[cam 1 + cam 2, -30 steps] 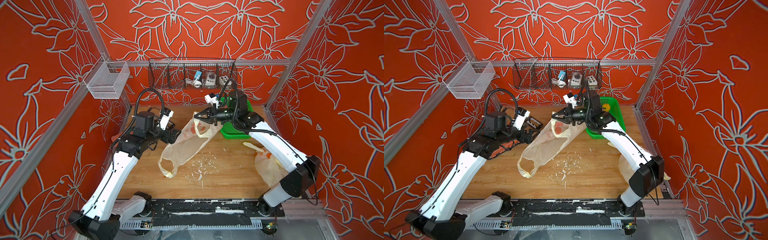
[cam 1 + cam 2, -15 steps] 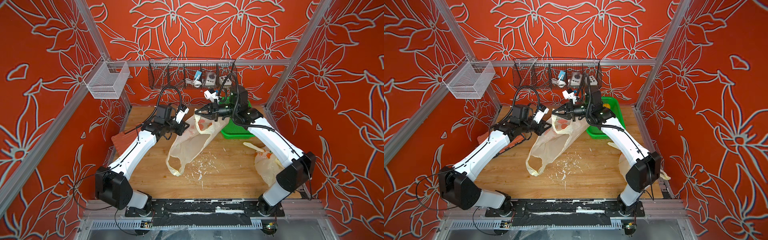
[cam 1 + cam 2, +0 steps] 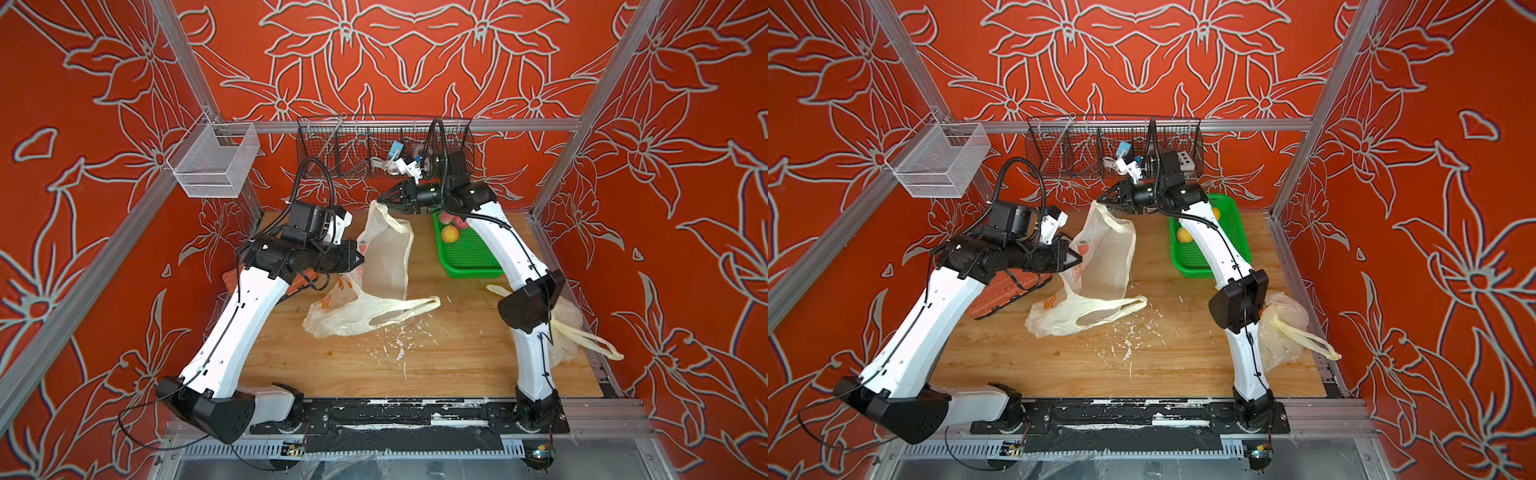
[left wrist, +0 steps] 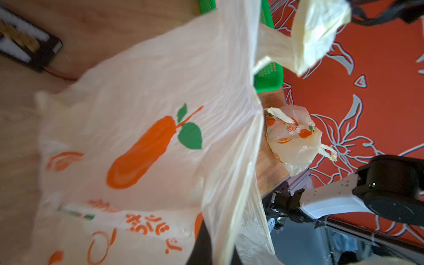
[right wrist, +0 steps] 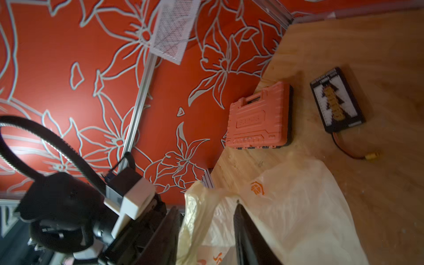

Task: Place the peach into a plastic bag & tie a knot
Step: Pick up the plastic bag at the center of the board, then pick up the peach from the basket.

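Note:
A cream plastic bag printed with orange fruit hangs between both grippers, and its lower part is folded onto the table. My left gripper is shut on the bag's side edge; the left wrist view shows the film draped over its dark fingers. My right gripper is high at the bag's top. Its jaws stand apart with a bag handle loose between them. A peach lies in the green tray.
A second bag sits at the table's right edge with a knot and loop ends sticking out. An orange tool case and a black board lie at the left. Plastic scraps litter the middle.
My left gripper has moved in to the bag and shut on its side. My right jaws have opened off the handle. The bag's lower part has slumped onto the table.

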Robot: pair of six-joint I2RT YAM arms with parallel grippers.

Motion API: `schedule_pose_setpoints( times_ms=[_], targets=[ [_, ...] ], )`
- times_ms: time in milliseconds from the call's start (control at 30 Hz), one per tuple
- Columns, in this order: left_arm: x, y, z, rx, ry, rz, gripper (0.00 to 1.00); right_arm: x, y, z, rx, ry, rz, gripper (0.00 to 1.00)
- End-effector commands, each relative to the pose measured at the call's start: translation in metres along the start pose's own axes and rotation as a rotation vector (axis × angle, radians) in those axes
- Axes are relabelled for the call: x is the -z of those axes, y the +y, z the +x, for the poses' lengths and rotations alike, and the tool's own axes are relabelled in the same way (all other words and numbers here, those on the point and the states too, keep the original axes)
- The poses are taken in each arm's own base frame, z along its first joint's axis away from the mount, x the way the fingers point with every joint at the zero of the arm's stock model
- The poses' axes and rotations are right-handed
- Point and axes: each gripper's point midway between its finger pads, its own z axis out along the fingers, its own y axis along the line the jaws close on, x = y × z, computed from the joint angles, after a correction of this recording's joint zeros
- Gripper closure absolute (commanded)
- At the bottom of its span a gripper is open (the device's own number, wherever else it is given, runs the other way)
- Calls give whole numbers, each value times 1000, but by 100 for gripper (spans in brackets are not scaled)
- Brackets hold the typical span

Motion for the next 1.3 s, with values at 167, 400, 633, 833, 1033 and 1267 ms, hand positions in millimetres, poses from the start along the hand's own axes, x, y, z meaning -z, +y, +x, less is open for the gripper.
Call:
schedule_pose_setpoints(
  times_ms=[167, 400, 633, 833, 1033, 1267],
  targets=[
    [-69, 34, -23, 323, 68, 49, 100, 117, -50, 17, -11, -169, 303, 34],
    [-58, 10, -44, 217, -19, 188, 100, 196, -162, 61, -205, -278, 721, 34],
    [-54, -6, -47, 32, -75, 244, 100, 209, -258, 45, -262, -273, 1012, 5],
    [-60, -21, -39, -29, -78, 310, 100, 192, -319, 19, -274, -325, 1055, 3],
    [-69, -22, -34, -53, -52, 308, 100, 162, -363, -6, -329, -375, 976, 4],
    [-74, -21, -27, -74, -37, 305, 100, 128, -401, -18, -390, -358, 929, 14]
  ],
)
